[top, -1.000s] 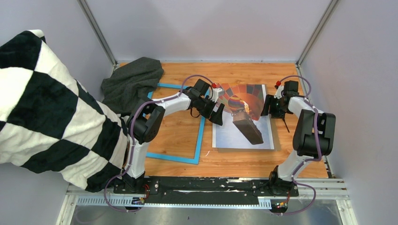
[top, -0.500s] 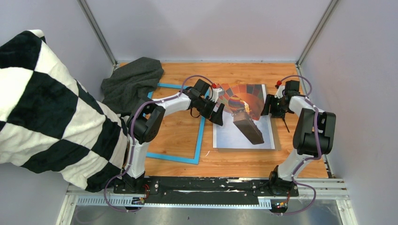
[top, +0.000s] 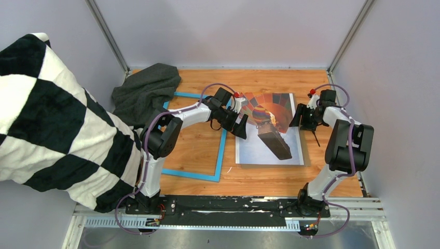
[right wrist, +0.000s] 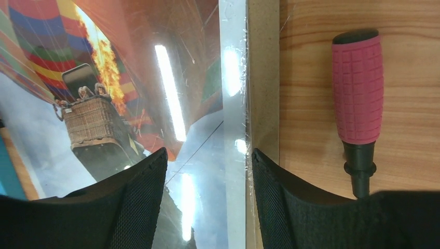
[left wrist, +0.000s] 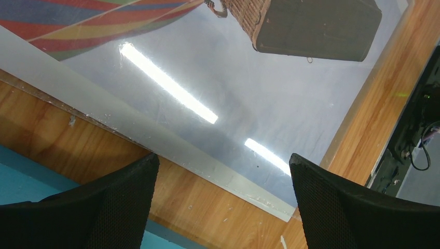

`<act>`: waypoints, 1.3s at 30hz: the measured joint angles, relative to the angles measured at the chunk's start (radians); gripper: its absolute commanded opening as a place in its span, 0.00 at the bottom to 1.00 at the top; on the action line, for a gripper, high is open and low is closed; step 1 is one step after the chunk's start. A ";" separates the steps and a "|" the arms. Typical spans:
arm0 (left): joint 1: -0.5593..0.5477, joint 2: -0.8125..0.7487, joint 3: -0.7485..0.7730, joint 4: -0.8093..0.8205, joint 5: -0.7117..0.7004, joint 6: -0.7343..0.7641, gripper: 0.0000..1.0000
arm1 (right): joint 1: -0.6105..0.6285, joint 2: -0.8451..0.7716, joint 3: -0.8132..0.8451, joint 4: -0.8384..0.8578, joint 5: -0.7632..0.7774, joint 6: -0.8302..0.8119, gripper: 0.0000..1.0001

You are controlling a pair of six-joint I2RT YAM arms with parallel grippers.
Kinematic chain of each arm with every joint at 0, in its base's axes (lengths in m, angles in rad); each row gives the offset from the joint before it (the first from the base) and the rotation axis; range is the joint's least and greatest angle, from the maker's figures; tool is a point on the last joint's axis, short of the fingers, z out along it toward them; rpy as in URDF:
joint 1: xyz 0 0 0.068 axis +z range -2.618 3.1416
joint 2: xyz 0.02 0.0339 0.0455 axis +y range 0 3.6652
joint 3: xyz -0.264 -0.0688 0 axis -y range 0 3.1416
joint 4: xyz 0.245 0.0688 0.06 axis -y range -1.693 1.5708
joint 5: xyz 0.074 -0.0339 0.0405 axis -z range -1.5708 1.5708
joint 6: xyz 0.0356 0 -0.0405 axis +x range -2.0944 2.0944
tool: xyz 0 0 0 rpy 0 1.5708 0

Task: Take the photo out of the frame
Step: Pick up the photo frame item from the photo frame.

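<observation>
A: We are logging the photo [top: 270, 132]: striped orange-red balloon, wicker basket, pale sky. It is lying flat on the wooden table [top: 270, 174], outside the blue frame [top: 221, 155] and just to its right.

B: Agreed. We are seeing the left gripper [left wrist: 223, 207] with jaws spread wide over the photo's left edge, pinching nothing.

A: The right gripper [right wrist: 207, 207] is holding its jaws apart above the right edge, beside a pink-handled screwdriver [right wrist: 357, 88].

B: Lamp glare is washing out patches of the print. A grey cloth [top: 147, 91] is covering the frame's far corner.
</observation>
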 measured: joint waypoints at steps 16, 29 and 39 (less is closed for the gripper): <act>0.001 0.000 0.000 -0.004 -0.002 -0.002 0.95 | -0.074 0.000 0.000 0.031 -0.186 0.032 0.60; 0.001 0.000 0.000 -0.005 -0.002 -0.003 0.95 | -0.127 0.003 0.000 0.039 -0.312 0.055 0.59; 0.003 0.000 0.000 -0.008 -0.003 -0.005 0.95 | -0.151 0.029 0.000 0.057 -0.397 0.067 0.58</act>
